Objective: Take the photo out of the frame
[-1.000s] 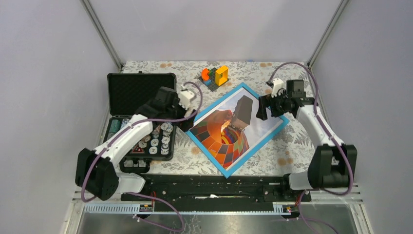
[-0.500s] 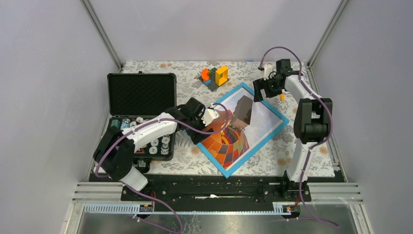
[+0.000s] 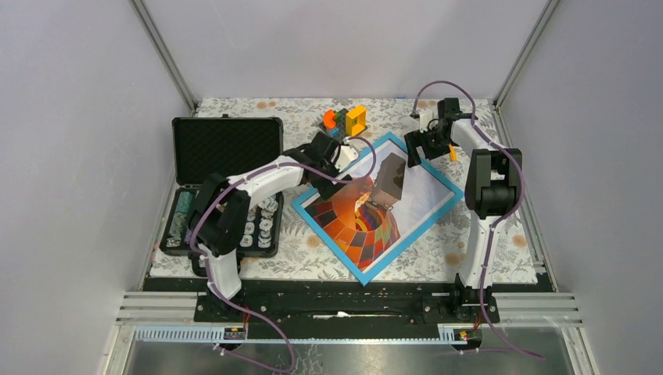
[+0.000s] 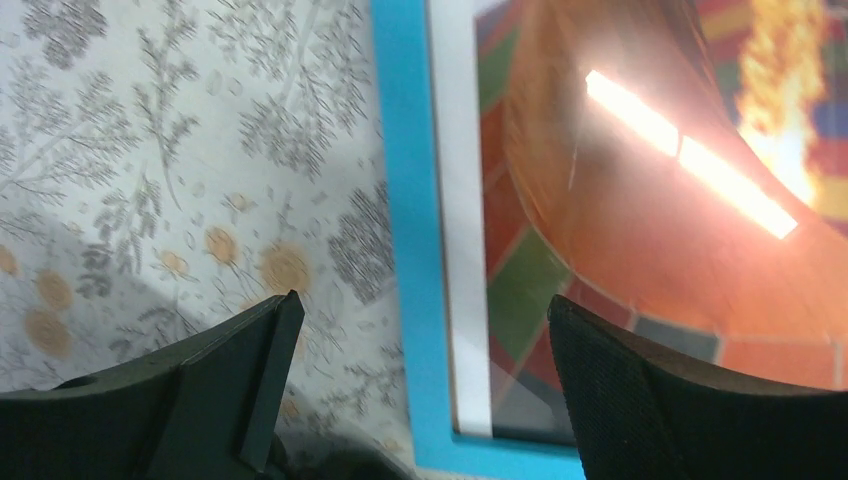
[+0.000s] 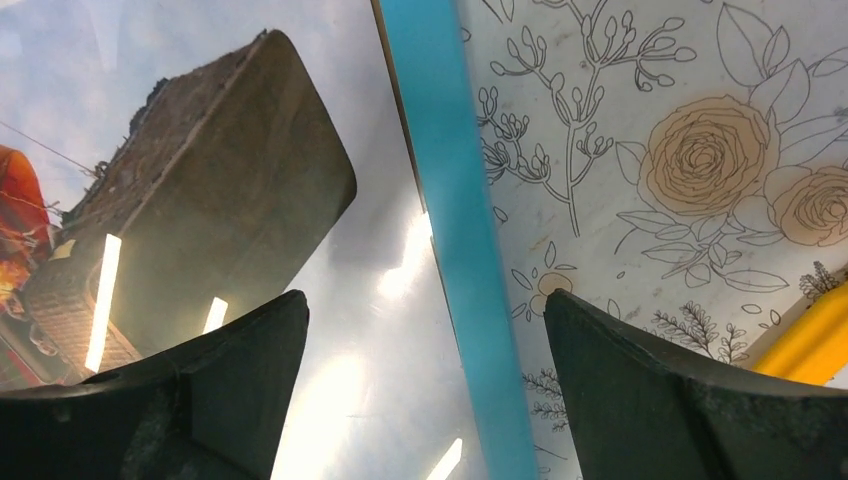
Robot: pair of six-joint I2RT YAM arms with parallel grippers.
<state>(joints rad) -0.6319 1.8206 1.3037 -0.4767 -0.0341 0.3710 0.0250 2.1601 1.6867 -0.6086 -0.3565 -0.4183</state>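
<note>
Astride the blue border of the frame (image 3: 413,238), left end effector (image 4: 422,305) and right end effector (image 5: 425,300) both stand open; the photo (image 3: 356,226) lies inside it, face-up. Pinching there may just slide the frame.

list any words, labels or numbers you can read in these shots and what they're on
No text can be read in any view.
Round pieces in the black case: dark marks, too small to read.
Photo, frame, toy blocks, tablecloth: no lettering visible.
</note>
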